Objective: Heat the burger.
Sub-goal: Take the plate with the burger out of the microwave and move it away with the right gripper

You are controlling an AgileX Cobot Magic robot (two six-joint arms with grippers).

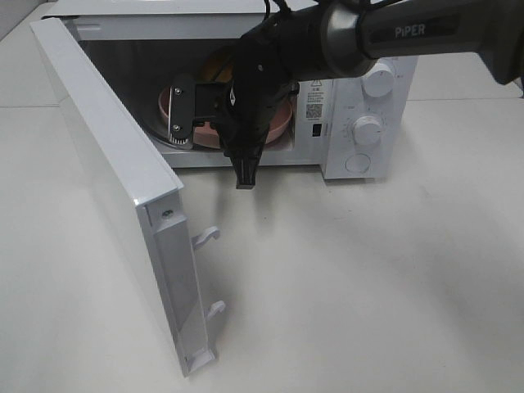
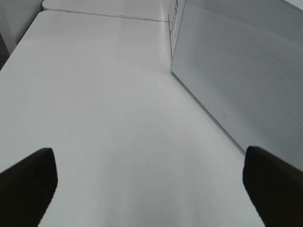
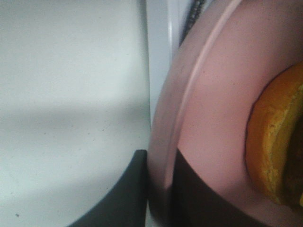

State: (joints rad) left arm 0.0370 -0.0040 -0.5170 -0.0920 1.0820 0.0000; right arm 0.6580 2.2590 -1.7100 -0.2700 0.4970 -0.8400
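The burger (image 3: 279,142) sits on the pink plate (image 3: 213,118), whose rim the right jaws pinch.

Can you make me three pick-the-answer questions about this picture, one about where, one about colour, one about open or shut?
1. Where is the burger?
A. On the table in front of the microwave
B. On the plate at the microwave's opening
C. On top of the microwave

2. What colour is the plate?
A. Pink
B. Blue
C. Green

3. How is the microwave door?
A. Shut
C. Taken off
B. Swung wide open

Answers:
1 B: the right wrist view shows the bun sitting on the plate, and the high view shows the plate at the microwave cavity.
2 A: its rim and face look pink in both views.
3 B: the door stands out to the left with its latch hooks showing.
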